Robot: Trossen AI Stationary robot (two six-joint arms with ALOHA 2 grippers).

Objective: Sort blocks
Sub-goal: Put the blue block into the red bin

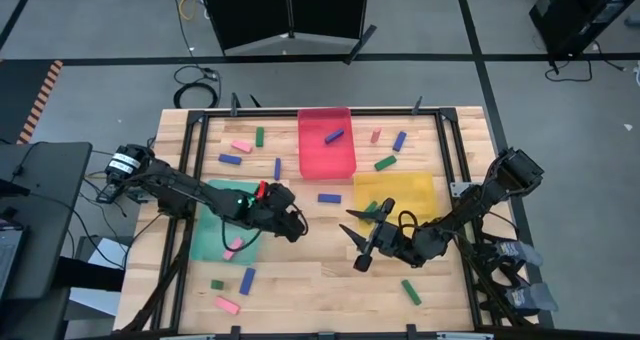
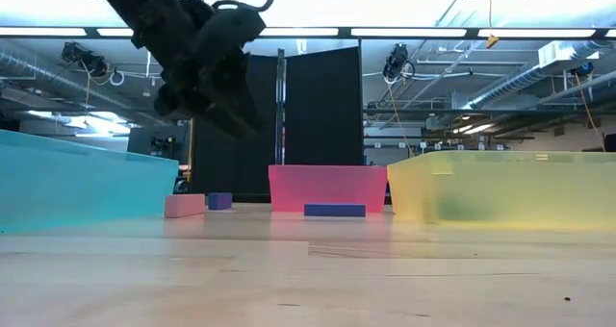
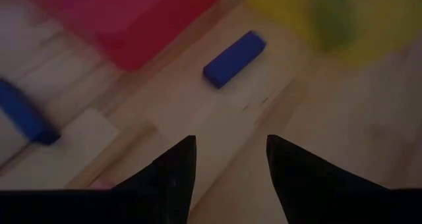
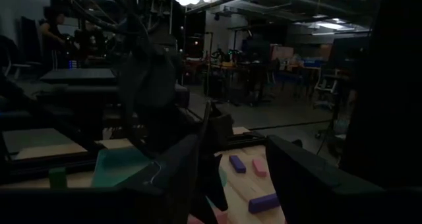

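**Operator:** Where are the blocks, and what are my grippers doing?

**Spotter:** Start near you. A pink block [image 1: 227, 304] lies at the near left edge, with a green one [image 1: 217, 284] and a blue one [image 1: 247, 279] just beyond it, and another green [image 1: 411, 291] at near right. Your right gripper [image 1: 357, 242] hovers over bare wood near the middle, fingers spread and holding nothing. Your left gripper [image 1: 292, 225] hangs at the green tray's [image 1: 205, 242] right edge, fingers likewise apart and empty; a pink block [image 1: 233, 246] lies in that tray.

**Operator:** And farther out?

**Spotter:** A blue block [image 1: 329, 197] lies flat between the two arms, just ahead of your left gripper. The yellow tray [image 1: 415, 192] holds a green one [image 1: 374, 208]. The red tray [image 1: 325, 155] holds one blue [image 1: 333, 136]. More lie scattered on the far part of the table on both sides of it.

**Operator:** How will they handle?

**Spotter:** I'd judge them light, rigid little bars, smooth-sided, so not fragile but apt to skid or twist if you catch a corner. Take the blue one across its narrow width at mid-length, fingers square to the long sides. Come straight down, since one lying flat gives you little height to pinch.
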